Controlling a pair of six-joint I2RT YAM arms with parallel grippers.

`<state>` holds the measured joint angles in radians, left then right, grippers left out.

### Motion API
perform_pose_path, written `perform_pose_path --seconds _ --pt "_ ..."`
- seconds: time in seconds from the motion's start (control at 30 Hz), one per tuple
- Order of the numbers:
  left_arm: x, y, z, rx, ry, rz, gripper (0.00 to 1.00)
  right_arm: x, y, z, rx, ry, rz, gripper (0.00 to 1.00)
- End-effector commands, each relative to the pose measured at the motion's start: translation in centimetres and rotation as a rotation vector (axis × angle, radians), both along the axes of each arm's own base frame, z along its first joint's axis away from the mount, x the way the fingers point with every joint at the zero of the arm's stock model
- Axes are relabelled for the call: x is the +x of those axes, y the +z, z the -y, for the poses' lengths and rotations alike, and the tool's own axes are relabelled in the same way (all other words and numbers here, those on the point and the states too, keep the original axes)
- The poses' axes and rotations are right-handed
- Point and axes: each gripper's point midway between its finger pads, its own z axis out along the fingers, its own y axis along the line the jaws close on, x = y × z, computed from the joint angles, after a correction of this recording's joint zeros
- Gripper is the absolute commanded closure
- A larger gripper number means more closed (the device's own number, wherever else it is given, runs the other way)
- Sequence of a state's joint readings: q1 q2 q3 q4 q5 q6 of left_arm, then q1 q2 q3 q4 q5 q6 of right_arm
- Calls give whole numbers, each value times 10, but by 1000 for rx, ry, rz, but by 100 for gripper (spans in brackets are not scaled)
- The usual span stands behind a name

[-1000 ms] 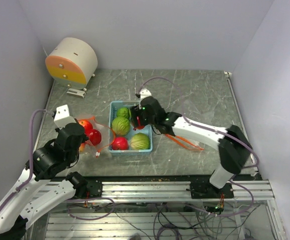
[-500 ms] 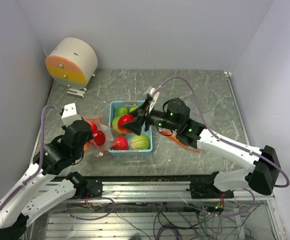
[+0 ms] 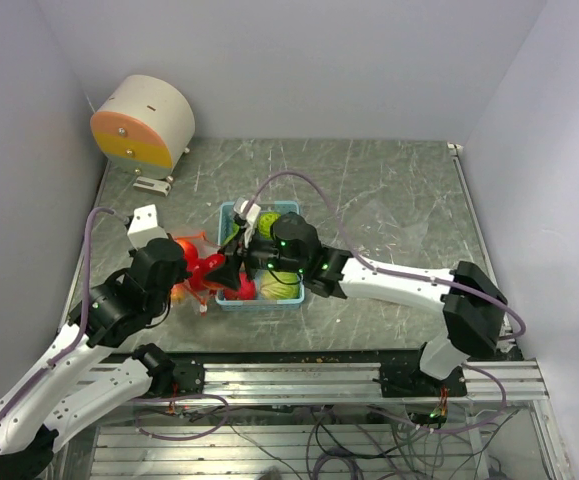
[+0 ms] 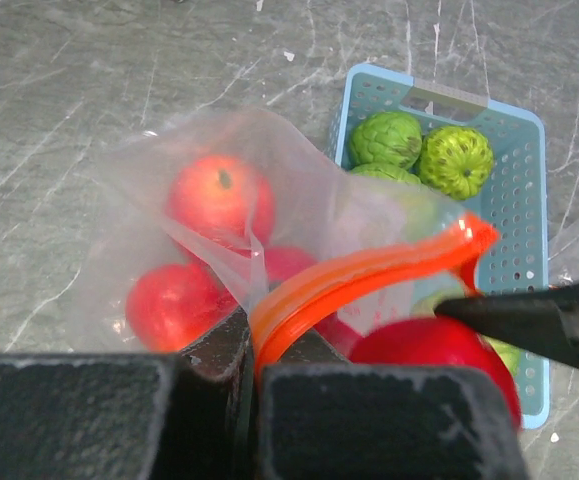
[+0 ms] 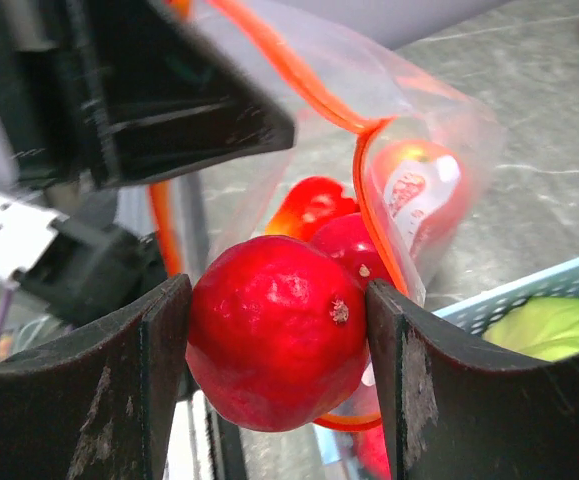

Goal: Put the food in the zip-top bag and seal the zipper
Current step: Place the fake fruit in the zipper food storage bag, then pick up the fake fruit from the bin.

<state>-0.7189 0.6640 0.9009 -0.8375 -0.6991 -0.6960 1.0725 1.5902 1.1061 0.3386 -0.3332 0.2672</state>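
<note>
My left gripper [image 4: 252,345] is shut on the red-orange zipper [image 4: 369,270] and holds the mouth of the clear zip-top bag [image 4: 169,150] open and lifted; three red fruits lie inside. My right gripper [image 5: 279,345] is shut on a glossy red fruit [image 5: 269,320] right at the bag's mouth [image 5: 369,200]. From above, the right gripper [image 3: 231,277] meets the bag [image 3: 194,268] just left of the light blue basket [image 3: 227,212]. Green melon-like fruits [image 4: 389,138] and a red one remain in the basket.
A round white and orange-yellow device [image 3: 144,120] stands at the back left. The basket [image 4: 529,190] sits right beside the bag. The right arm [image 3: 389,280] reaches across the basket. Walls close in left, back and right; the metal rail [image 3: 319,380] runs along the front.
My right gripper lifted a red fruit out of the basket and carried it left to the bag's mouth. My left gripper kept hold of the zipper and shifted slightly right.
</note>
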Motion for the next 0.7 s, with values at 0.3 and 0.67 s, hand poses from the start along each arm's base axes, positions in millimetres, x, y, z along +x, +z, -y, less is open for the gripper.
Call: perform_pose_path --seconds 0.3,0.67 --pt "-1 8 -1 -36 -2 39 93 26 44 -8 53 -174 132 0" --pt "-4 23 -12 -38 38 72 93 46 26 75 -63 -502 45 0"
